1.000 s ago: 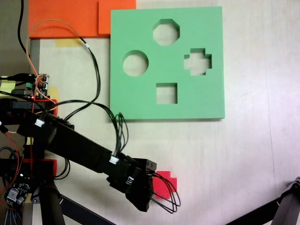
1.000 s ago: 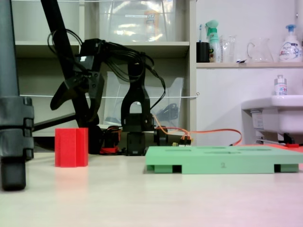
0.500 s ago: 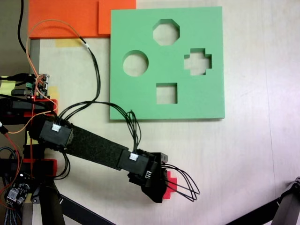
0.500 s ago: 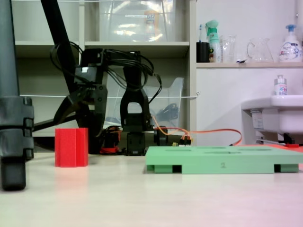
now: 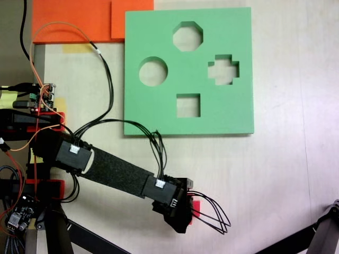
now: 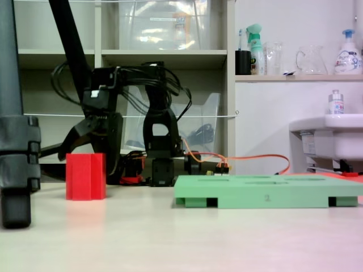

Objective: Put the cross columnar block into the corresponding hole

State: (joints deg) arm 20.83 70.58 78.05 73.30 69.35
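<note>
The cross columnar block (image 6: 85,175), bright red, stands upright on the table left of the green board (image 6: 266,191). Seen from above, only a sliver of the block (image 5: 196,207) shows from under the gripper head. My gripper (image 6: 86,158) is open and hangs low over the block. One finger (image 6: 67,146) slants down past the block's left top corner; the other jaw drops on the block's right side. From above, the gripper (image 5: 183,211) sits at the end of the arm, bottom centre. The plus-shaped hole (image 5: 223,70) lies in the right part of the green board (image 5: 159,114).
The board also has octagonal (image 5: 188,36), round (image 5: 153,71) and square (image 5: 188,105) cutouts. Orange foam pieces (image 5: 74,18) lie at the top left. The arm's base and wiring (image 5: 37,106) stand at the left. Tripod legs (image 5: 79,235) (image 6: 14,170) stand near the block.
The arm has stretched farther toward the block and the open gripper has come down, from well above the block to straddling its top. The block and the board have not moved.
</note>
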